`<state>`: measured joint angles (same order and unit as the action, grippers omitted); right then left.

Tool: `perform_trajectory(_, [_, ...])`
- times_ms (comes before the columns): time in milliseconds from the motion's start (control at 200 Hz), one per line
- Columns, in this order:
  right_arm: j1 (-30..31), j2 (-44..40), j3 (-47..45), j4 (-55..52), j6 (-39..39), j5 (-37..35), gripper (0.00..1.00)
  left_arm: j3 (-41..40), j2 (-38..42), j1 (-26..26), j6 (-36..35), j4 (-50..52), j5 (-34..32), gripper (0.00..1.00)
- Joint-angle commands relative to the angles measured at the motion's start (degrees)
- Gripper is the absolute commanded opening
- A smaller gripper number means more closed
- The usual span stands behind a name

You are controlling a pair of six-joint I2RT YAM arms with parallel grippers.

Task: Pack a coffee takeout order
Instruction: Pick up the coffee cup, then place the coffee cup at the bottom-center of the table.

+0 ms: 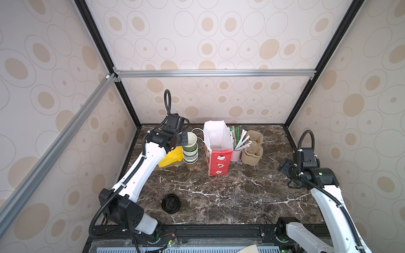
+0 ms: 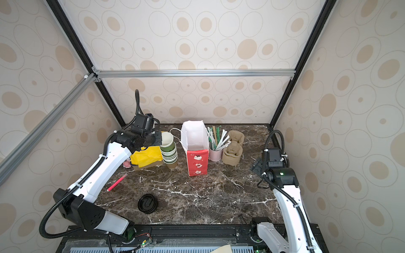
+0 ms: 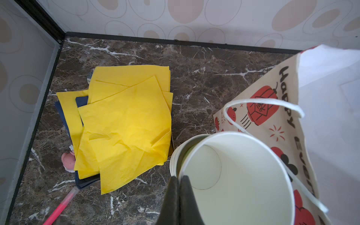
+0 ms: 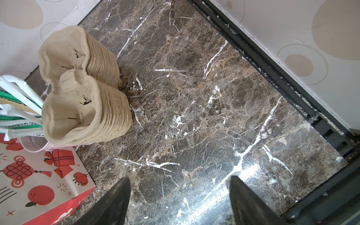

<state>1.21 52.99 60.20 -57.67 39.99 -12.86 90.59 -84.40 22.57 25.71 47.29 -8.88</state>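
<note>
1. Yellow napkins [image 3: 124, 124] lay near the surface's rear left corner.
2. Left gripper [image 3: 180, 178] pinched a tilted green paper cup [image 1: 190, 142] by its rim, atop the cup stack [image 1: 190, 157].
3. Pulp cup trays [image 4: 78, 87] stood stacked rear right.
4. Right gripper [image 4: 179, 178], fingers spread, hung near the right edge.

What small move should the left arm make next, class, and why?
Probably lift the top cup clear of the stack: the left jaws are shut on its rim, and it sits tilted, partly nested in the cup below.
</note>
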Motion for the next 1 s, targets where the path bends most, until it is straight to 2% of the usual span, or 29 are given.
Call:
perform_trajectory(0, [0.0,0.0,1.7,-1.5,-1.1,-0.5,0.82,3.9,3.4,0.3,2.4,0.5,-1.8,0.00])
perform_trajectory(265, [0.0,2.0,4.4,-1.8,-3.1,-0.2,0.82,6.2,8.6,0.3,4.4,1.6,-2.1,0.00])
perform_trajectory(360, [0.0,2.5,5.0,-1.6,-3.5,0.1,0.82,6.6,10.8,0.2,2.0,0.8,0.5,0.00])
perform_trajectory(475, [-0.1,2.5,5.0,-1.2,-4.2,0.5,0.82,4.3,14.5,0.2,-6.7,-0.8,7.6,0.00])
perform_trajectory(640, [0.0,2.4,4.8,-0.7,-6.6,-0.4,0.82,-4.4,22.8,0.2,-22.0,-5.2,17.3,0.00])
perform_trajectory(755, [0.0,2.3,5.5,-0.5,-8.0,-1.7,0.82,-11.2,28.5,0.3,-32.5,-8.4,28.0,0.00])
perform_trajectory(870, [-0.1,1.9,5.4,-0.4,-8.3,-2.2,0.82,-17.0,31.5,0.3,-37.6,-9.7,39.5,0.00])
perform_trajectory(995, [0.0,1.6,4.6,1.2,-8.2,-2.8,0.83,-23.6,30.4,1.2,-38.3,-11.9,47.7,0.00])
